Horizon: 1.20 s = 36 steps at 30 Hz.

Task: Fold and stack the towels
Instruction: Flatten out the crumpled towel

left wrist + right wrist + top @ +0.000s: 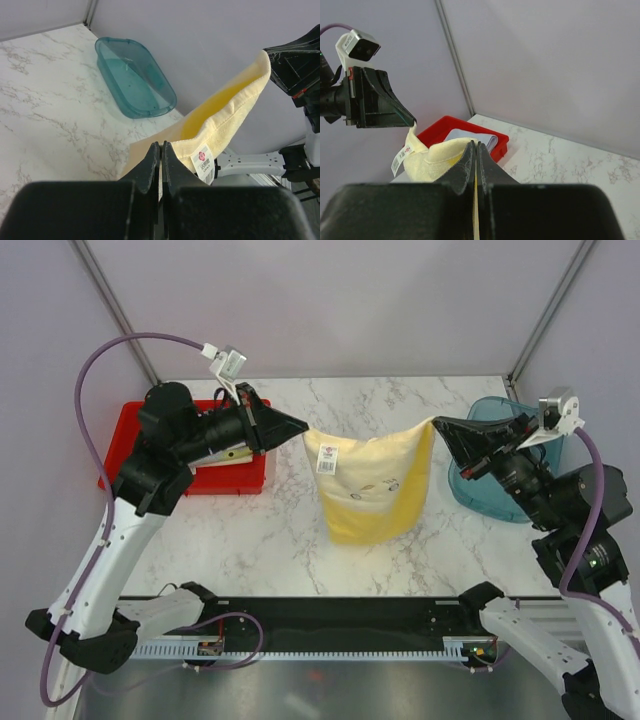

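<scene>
A pale yellow towel (372, 485) with a white label hangs between my two grippers above the marble table, its lower edge hanging free. My left gripper (303, 426) is shut on its top left corner; in the left wrist view (161, 146) the cloth (225, 115) runs from the jaws to the other arm. My right gripper (438, 423) is shut on the top right corner; in the right wrist view (476, 145) the towel (437, 155) sags toward the left gripper. A folded pale grey towel (470, 136) lies in the red tray (451, 123).
The red tray (135, 435) stands at the back left, partly hidden by my left arm. A translucent teal basket (480, 475) stands at the back right under my right arm and looks empty in the left wrist view (134, 77). Grey walls enclose the table.
</scene>
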Tool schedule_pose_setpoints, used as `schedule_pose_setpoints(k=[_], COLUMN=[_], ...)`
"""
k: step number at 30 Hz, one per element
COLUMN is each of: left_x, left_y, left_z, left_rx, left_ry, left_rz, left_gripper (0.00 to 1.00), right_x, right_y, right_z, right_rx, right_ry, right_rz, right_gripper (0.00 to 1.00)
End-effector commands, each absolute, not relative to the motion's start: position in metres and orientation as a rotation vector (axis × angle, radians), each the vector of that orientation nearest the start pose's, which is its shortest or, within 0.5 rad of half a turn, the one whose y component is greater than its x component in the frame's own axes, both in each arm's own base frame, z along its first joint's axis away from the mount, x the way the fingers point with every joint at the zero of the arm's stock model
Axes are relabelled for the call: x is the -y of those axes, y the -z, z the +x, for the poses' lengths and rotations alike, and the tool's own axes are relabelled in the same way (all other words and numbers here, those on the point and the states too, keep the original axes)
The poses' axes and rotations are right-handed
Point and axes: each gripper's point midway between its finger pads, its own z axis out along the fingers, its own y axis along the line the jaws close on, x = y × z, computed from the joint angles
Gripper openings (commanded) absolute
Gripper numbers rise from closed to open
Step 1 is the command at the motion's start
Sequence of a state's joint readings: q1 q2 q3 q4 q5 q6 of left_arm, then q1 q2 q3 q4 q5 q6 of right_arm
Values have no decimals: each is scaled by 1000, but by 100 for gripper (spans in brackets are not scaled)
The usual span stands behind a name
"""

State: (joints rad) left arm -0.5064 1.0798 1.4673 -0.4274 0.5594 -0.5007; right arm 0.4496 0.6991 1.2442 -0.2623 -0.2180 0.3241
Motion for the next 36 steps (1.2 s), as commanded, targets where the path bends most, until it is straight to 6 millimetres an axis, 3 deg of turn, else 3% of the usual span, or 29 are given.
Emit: schedule_pose_setpoints(k=[1, 2, 4, 6, 8, 9, 10, 11, 12, 13, 14, 15, 16, 17, 18, 19, 20, 21, 22, 23, 25, 26, 27, 31, 32, 35, 36], left_x=[249, 250, 252, 254, 253, 248, 246, 245, 239, 237, 231, 227, 228, 230, 227, 231, 239, 239, 244, 250, 256, 261, 262, 260, 258, 252, 252], left_y=[-473, -465, -447, -414, -394, -367, -355, -346, -318, -313, -289, -301, -284, -280, -283, -270, -267, -267, -255, -253, -259, -243, -243, -246, -257, -255, -263], left_z=[246, 271, 298, 334, 357, 381, 393, 406, 429, 442, 463, 468, 488, 496, 515, 529, 534, 546, 561, 565, 578, 582, 584, 587, 585, 580, 576], left_rx=[-1640, -1674, -1737, -1836, -1878, -1934, -1959, -1978, -2036, -2044, -2083, -2049, -2066, -2059, -2004, -1997, -1973, -1933, -1940, -1933, -1900, -1918, -1906, -1880, -1865, -1875, -1855], left_ry=[1161, 1093, 1016, 936, 872, 797, 769, 751, 718, 707, 688, 694, 692, 721, 741, 766, 825, 831, 844, 882, 915, 945, 957, 935, 916, 888, 893], left_rz=[375, 327, 278, 228, 194, 159, 148, 139, 110, 100, 88, 92, 88, 106, 112, 125, 177, 184, 192, 234, 249, 264, 269, 261, 255, 247, 272], left_gripper=[2, 2, 2, 2, 2, 2, 2, 2, 2, 2, 2, 2, 2, 2, 2, 2, 2, 2, 2, 2, 2, 2, 2, 2, 2, 2, 2], right_x=[-137, -139, -141, -150, -161, -157, -155, -159, -161, -153, -161, -162, -157, -160, -161, -161, -159, -155, -153, -153, -153, -155, -156, -154, -153, -150, -150], right_y=[-524, -515, -503, -467, -433, -407, -392, -370, -351, -347, -319, -307, -299, -275, -280, -276, -255, -266, -265, -251, -259, -246, -252, -259, -269, -275, -271], right_z=[217, 240, 265, 302, 336, 352, 364, 387, 397, 414, 433, 445, 458, 475, 488, 498, 512, 524, 532, 542, 557, 564, 569, 572, 570, 565, 563], right_rx=[-1248, -1296, -1341, -1438, -1507, -1557, -1582, -1618, -1656, -1643, -1705, -1724, -1734, -1771, -1754, -1749, -1785, -1758, -1755, -1776, -1746, -1765, -1747, -1732, -1717, -1714, -1723], right_ry=[-696, -648, -587, -537, -500, -459, -441, -442, -466, -486, -521, -526, -524, -519, -516, -519, -495, -477, -469, -470, -476, -480, -478, -447, -446, -428, -432], right_rz=[-198, -169, -156, -138, -129, -108, -95, -80, -92, -72, -106, -116, -116, -142, -154, -168, -180, -177, -180, -187, -206, -217, -228, -248, -250, -247, -258], right_gripper=[0, 0, 0, 0, 0, 0, 0, 0, 0, 0, 0, 0, 0, 0, 0, 0, 0, 0, 0, 0, 0, 0, 0, 0, 0, 0, 0])
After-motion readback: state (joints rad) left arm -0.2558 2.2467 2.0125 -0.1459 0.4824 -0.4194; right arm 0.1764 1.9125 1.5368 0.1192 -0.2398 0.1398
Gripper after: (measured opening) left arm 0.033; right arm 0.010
